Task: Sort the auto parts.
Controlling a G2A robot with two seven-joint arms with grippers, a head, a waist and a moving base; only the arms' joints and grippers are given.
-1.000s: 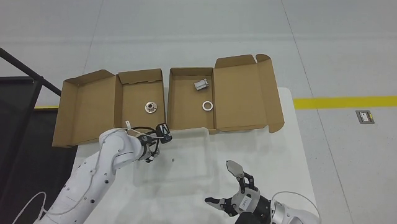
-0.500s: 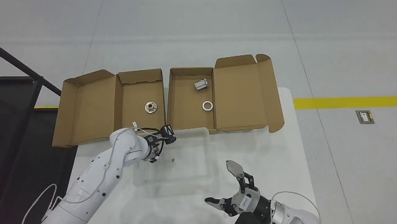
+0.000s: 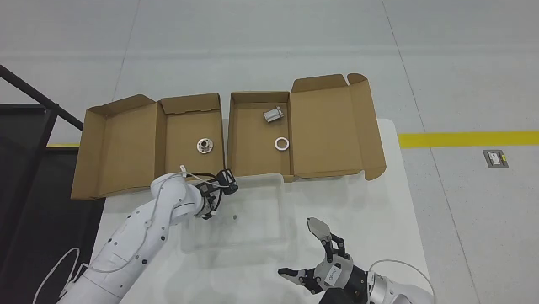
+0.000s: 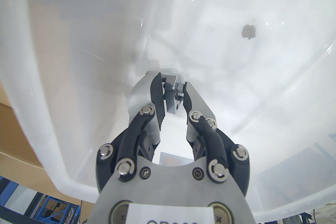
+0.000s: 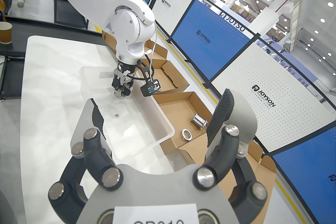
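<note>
My left gripper [image 4: 170,86] is down inside the white translucent bin [image 4: 39,78], shut on a small silver metal block [image 4: 172,100] with a screw in its side. From above, that left gripper [image 3: 209,207] sits at the bin's [image 3: 261,178] left end, close to the cardboard boxes. The left box [image 3: 181,127] holds a flanged round part [image 3: 205,145]. In the right box [image 3: 248,148] lie a metal ring [image 3: 282,143] and a silver block [image 3: 273,114]. My right gripper [image 5: 160,101] hovers open over the table's near edge, holding nothing.
A small dark speck [image 4: 248,31] lies on the bin floor. Both boxes have their flaps [image 3: 333,127] spread flat along the table's far side. A paper cup [image 5: 5,32] stands on a black side table beyond the left arm.
The left arm has shifted slightly to the right along the bin's left end. The right arm has not moved.
</note>
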